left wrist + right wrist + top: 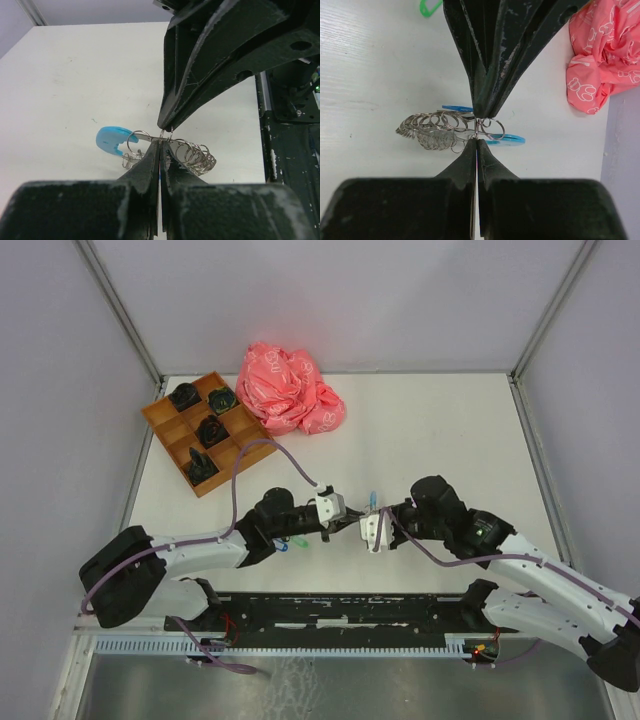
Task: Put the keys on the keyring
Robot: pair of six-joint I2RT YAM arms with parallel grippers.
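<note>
Location: keyring (197, 156), bunched silver loops with blue piece (111, 140), held at desk (450, 430) centre between arms. State: left jaws pressed together, pinching keyring; right jaws likewise, tip to tip on same spot. Apart on desk: green key tag (430, 7).

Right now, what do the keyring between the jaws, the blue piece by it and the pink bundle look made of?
The keyring: metal, probably steel; thin wire loops, shiny silver with bright glints. The blue piece: looks like plastic; opaque, even colour, smooth dull sheen. The pink bundle: thin plastic film or cloth, I cannot tell which; soft crumples, white print.
</note>
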